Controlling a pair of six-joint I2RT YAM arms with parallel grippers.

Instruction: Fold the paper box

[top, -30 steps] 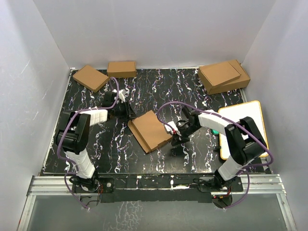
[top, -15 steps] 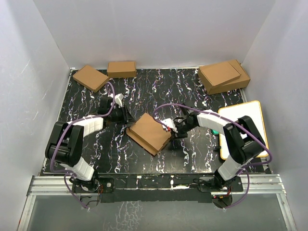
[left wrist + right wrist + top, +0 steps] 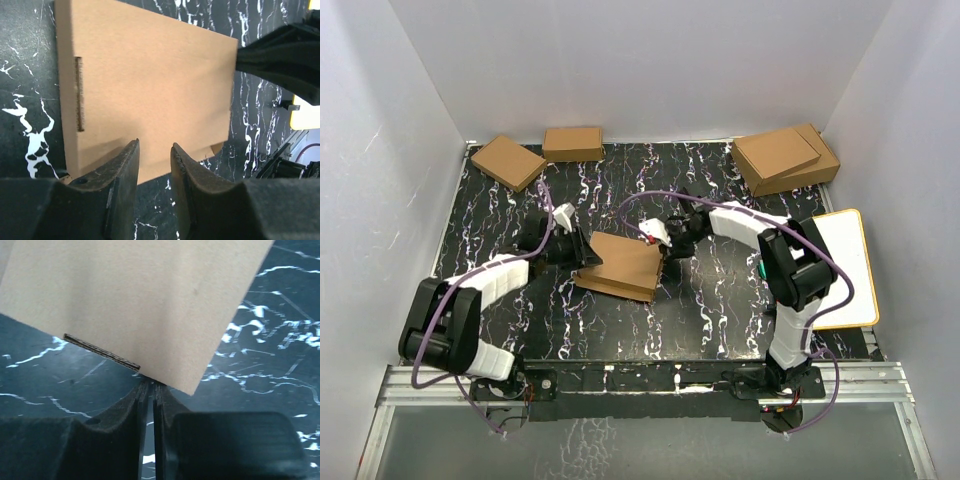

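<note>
- Your paper box (image 3: 620, 265) lay as a thin, flat brown slab in the middle of the black marbled table (image 3: 720, 310), turned a little askew.
- Your left arm ran low from its base at the lower left of the overhead view, forearm stretched up and rightward, so the left claw (image 3: 582, 255) met the box's left edge.
- In the left wrist view its fingers (image 3: 125, 165) stood a little spread over the box's near edge, with nothing seen between them.
- Your right arm rose from the lower right, bent at the elbow, and reached leftward to put the right claw (image 3: 665, 243) at the box's upper right corner.
- In the right wrist view that claw was almost pressed together, only a thin slit left, its tips at the cardboard's edge; whether it pinched the edge I cannot tell.
- Two small brown boxes (image 3: 508, 162) sat at the upper left, two stacked boxes (image 3: 785, 158) at the upper right.
</note>
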